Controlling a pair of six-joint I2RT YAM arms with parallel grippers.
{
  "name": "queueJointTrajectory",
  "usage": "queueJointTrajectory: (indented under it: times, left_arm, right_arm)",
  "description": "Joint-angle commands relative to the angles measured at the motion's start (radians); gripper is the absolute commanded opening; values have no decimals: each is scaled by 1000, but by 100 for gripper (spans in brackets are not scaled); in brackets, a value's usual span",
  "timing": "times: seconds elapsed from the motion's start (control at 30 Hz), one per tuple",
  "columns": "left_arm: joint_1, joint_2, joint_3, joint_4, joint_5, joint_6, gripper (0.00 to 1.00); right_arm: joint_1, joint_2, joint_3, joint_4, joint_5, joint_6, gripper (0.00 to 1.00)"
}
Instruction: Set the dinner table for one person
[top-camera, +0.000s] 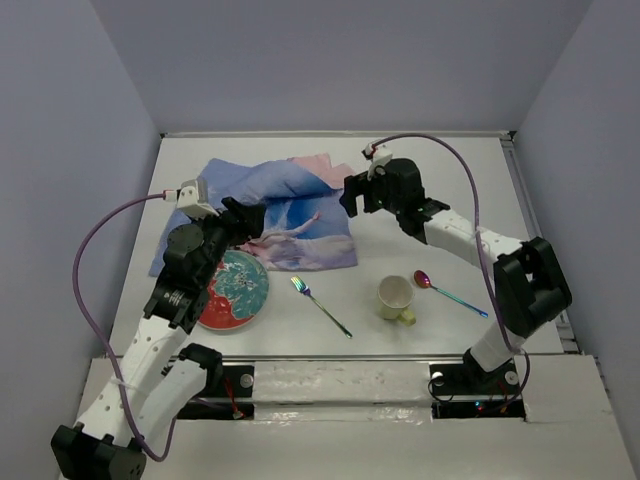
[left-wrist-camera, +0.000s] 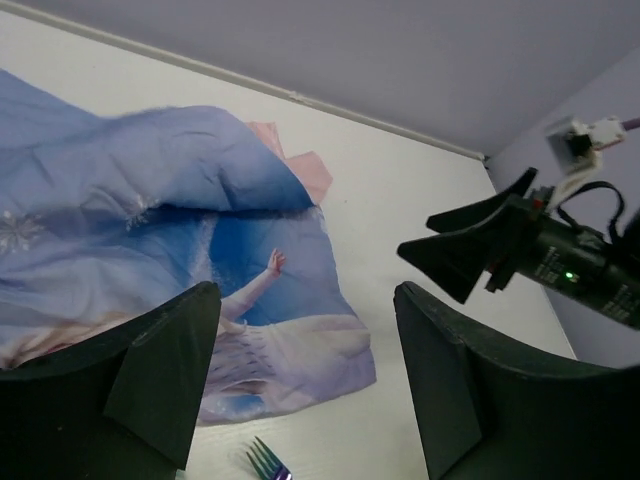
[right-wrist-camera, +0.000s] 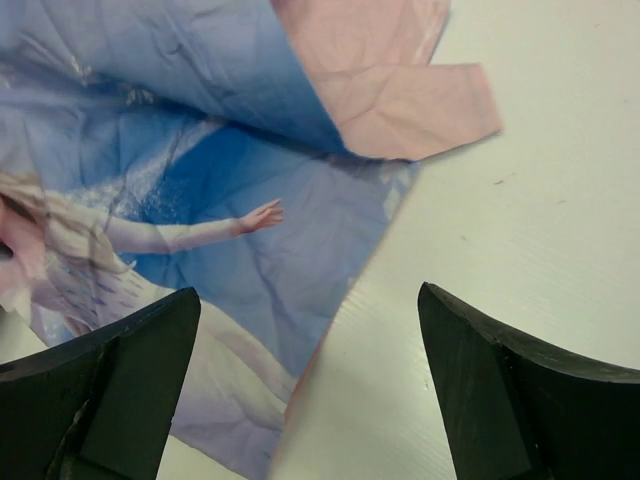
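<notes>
Plate (top-camera: 232, 290) just behind left gripper (top-camera: 247, 221), toward that arm's base; probably stiff and breakable, best taken by the rim. Left gripper fingers apart, empty, hovering over blue cloth (top-camera: 290, 215). Cloth likely light and limp, crumpled, pink underside turned up at the far corner: best pinched at an edge or corner, then pulled flat. Fork (top-camera: 320, 306), cup (top-camera: 396, 298) and spoon (top-camera: 450, 294) behind and below right gripper (top-camera: 352, 196). Right gripper likewise spread and empty, poised above cloth's right edge. White table (top-camera: 440, 160) beneath both grippers, rigid, bearing everything.
</notes>
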Motion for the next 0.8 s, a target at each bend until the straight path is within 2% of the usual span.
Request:
queueJointTrajectory:
  times: [0.0,0.13,0.23,0.33,0.4,0.5,0.6,0.77]
  left_arm:
    - [10,83,-46,95,-105,-122,79]
    - [13,134,-78,121,-186,-174,76]
    - [30,163,-112,152,-225,-188,74]
    - [49,195,-104,174,-226,-188,73]
    - [49,220,-87,186,-225,-185,72]
    - [50,270,-72,209,-216,-182,72]
    - [50,293,-73,240,-207,-191,71]
    - [50,347,-84,288,-211,-209,66]
  right_arm:
    - [-3,-61,24,-14,77,54,95]
    - [-3,-7,35,-91,116,99,95]
    - [-3,35,32,-108,14,137,98]
    - [-3,116,73,-121,-8,154,99]
    - [-3,155,111,-156,-8,156,95]
    - [-3,218,144,-178,-37,165,81]
    - [6,273,161,-180,-53,173,78]
    - [28,345,204,-183,-71,182,56]
